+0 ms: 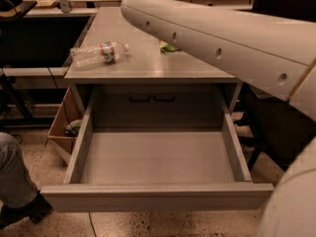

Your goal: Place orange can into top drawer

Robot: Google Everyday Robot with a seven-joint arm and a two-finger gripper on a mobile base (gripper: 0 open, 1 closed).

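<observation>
Camera view is showing the top drawer (158,196) standing pulled out and bare inside, ready to receive something. The orange can is not showing anywhere; it may be sitting behind the arm (222,38), which is covering the back right of the table (148,69). The gripper is lying beyond the top edge of the picture, so I cannot tell how it is set or whether it is carrying anything.

Several risks are looking likely. With the arm blocking that corner, a grasp could be landing off-centre and tipping the can. A low swing could be knocking the plastic bottle (98,53), which is lying on its side and would roll easily. A release from too high could be sending the can bouncing over the drawer's low sides.
</observation>
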